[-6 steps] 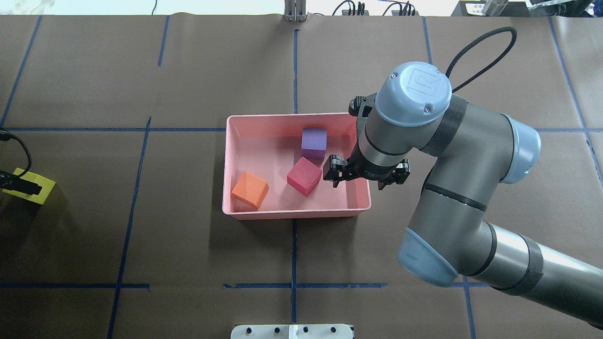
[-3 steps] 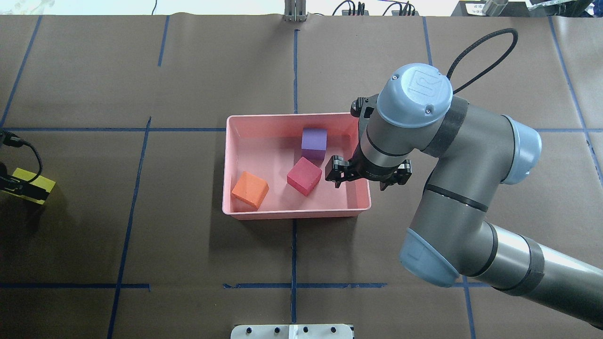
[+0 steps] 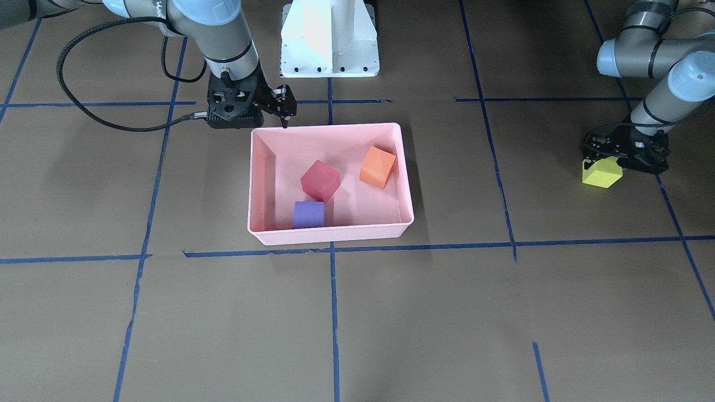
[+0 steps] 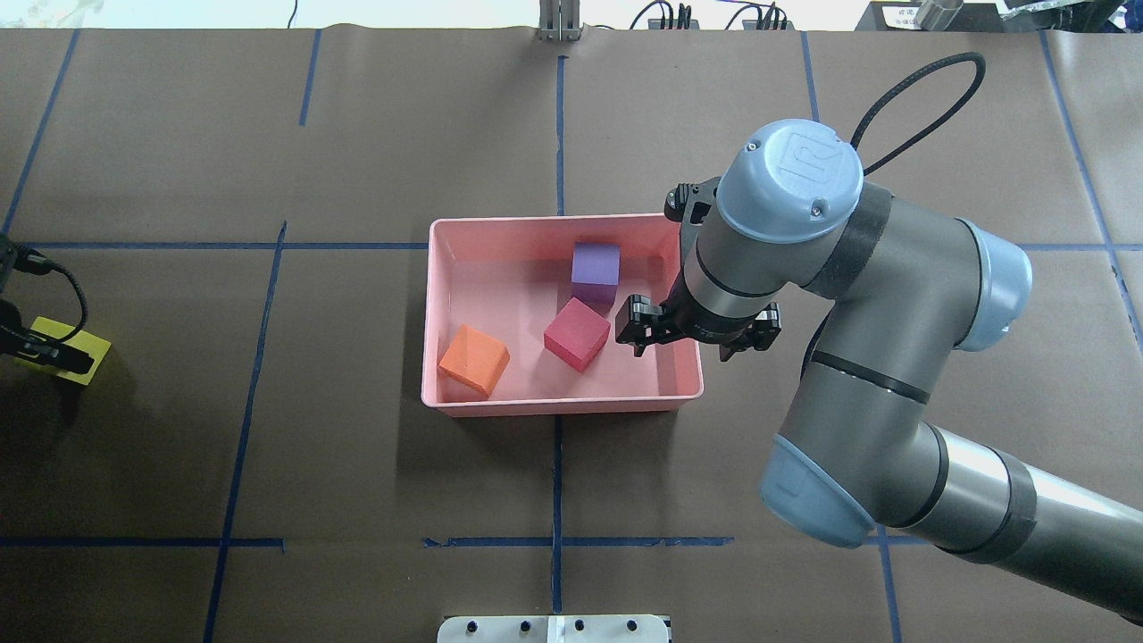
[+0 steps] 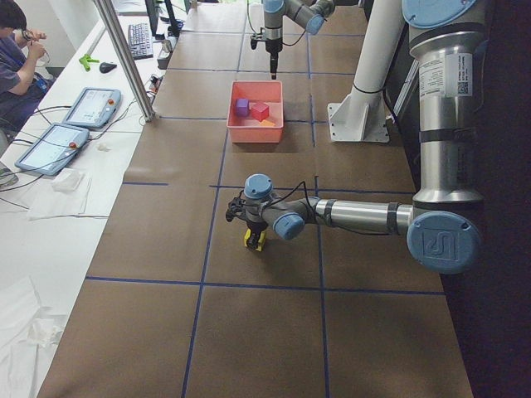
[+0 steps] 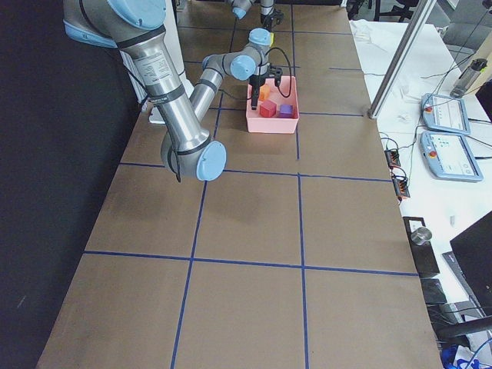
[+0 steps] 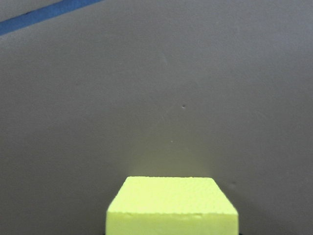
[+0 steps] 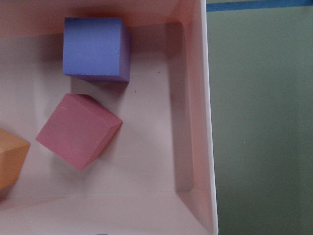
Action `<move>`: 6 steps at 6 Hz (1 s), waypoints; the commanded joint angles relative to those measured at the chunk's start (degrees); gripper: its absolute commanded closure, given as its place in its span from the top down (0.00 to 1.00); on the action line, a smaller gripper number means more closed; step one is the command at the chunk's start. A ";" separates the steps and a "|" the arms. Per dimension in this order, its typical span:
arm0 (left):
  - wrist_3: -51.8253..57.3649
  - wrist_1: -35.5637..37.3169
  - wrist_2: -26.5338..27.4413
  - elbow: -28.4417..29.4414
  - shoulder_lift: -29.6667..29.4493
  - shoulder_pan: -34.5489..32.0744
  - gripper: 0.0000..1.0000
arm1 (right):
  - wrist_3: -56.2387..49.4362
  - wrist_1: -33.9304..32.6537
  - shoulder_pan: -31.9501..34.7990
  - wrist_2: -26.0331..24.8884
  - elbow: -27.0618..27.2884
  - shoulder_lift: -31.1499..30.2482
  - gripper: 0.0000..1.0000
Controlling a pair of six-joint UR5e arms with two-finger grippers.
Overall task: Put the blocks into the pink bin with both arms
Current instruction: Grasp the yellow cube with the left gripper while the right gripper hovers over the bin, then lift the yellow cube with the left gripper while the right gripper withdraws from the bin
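The pink bin (image 4: 563, 406) sits mid-table and holds the purple block (image 4: 596, 266), the red block (image 4: 577, 332) and the orange block (image 4: 473, 359). My right gripper (image 4: 683, 344) hovers over the bin's right end, open and empty; the right wrist view shows the purple block (image 8: 95, 46), the red block (image 8: 78, 129) and the bin wall (image 8: 208, 122) below it. My left gripper (image 4: 40, 350) is at the far left table edge, closing on the yellow-green block (image 4: 85, 357). That block fills the bottom of the left wrist view (image 7: 171, 205) and shows in the front view (image 3: 602, 173).
The white pedestal base (image 3: 329, 39) stands behind the bin on the robot's side. Blue tape lines (image 4: 557, 473) grid the brown table cover. An operator (image 5: 17, 58) and tablets (image 5: 91, 106) are on a side table beyond the far edge.
My left gripper has come down slightly and is closing on the yellow-green block. My right arm has stayed in place above the bin.
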 commanded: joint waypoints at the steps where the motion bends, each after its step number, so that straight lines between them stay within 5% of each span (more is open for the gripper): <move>1: -0.12 0.43 -0.09 -2.42 -1.97 -0.92 0.60 | -0.84 -0.08 1.64 0.25 0.48 -0.01 1.00; 2: -0.12 4.69 -0.09 -4.09 -5.37 -2.49 0.60 | -4.33 -0.17 3.48 0.34 0.48 -0.53 1.00; 5: -5.35 41.01 -0.01 -16.99 -24.84 -2.08 0.61 | -23.11 -0.08 13.22 5.51 2.48 -9.20 1.00; 6: -12.79 45.73 0.08 -17.02 -31.97 1.59 0.61 | -31.61 0.01 16.82 7.52 3.28 -13.33 1.00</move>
